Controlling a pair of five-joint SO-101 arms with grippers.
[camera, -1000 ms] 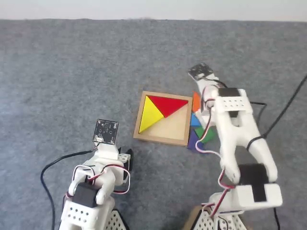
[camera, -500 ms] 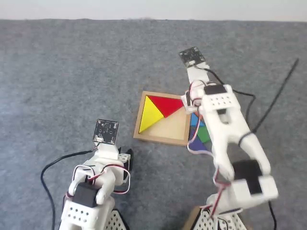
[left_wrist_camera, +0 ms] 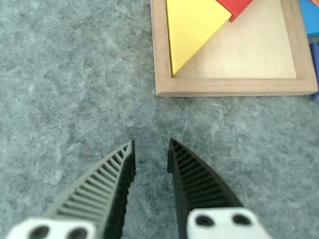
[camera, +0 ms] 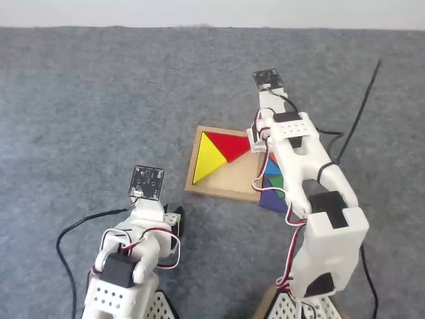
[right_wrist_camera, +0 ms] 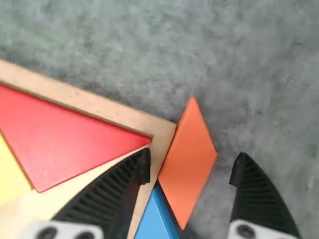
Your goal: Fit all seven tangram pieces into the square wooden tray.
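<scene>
Right wrist view: right tool (right_wrist_camera: 193,155) wide open astride the orange piece (right_wrist_camera: 188,160).

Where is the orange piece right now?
In the right wrist view, the orange piece lies on the grey carpet just outside a corner of the wooden tray, next to the red triangle, between the open jaws of the right gripper.
</scene>
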